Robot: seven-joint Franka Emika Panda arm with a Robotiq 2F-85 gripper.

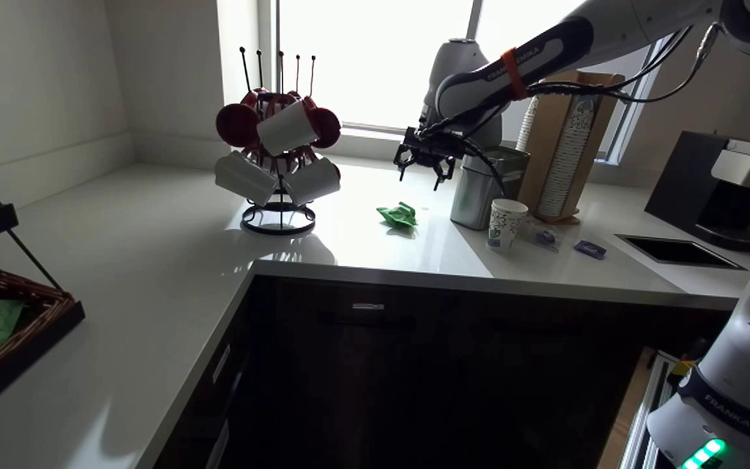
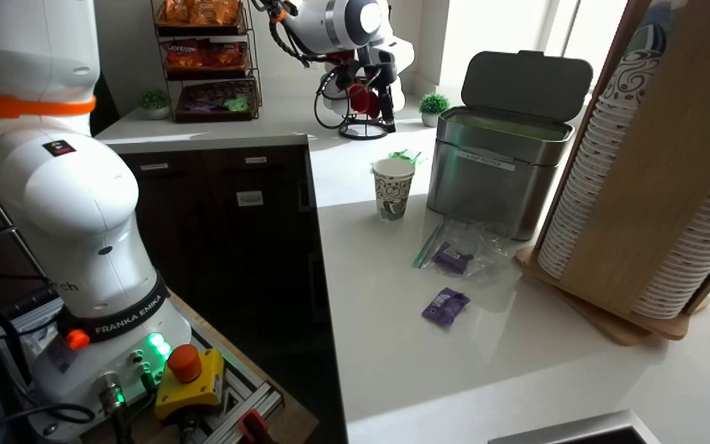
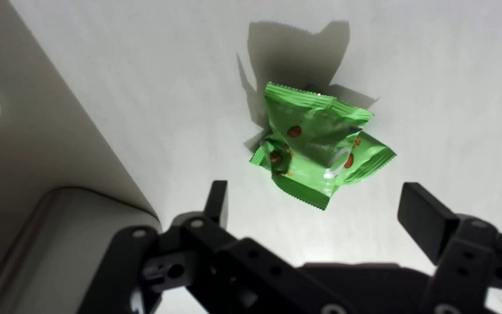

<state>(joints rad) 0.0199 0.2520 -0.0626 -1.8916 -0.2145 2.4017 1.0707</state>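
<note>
From the front edge of the counter surface (image 1: pixel 375 254) there is room to pass straight back to the green packet (image 1: pixel 401 215); a gap separates it from the gripper (image 1: pixel 420 182) above. The mug rack (image 1: pixel 278 231) blocks the side beside the inner corner. Opposite, the metal bin (image 1: pixel 474 203) stands in the way, and the paper cup (image 1: pixel 506 223) narrows the strip along that edge.

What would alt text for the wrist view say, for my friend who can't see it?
Crumpled green packets, seemingly two overlapping, lie on a pale counter, casting dark shadows. The black gripper stands open at the bottom of the picture, one finger toward each side, holding nothing. Part of a metal bin shows at lower left.
</note>
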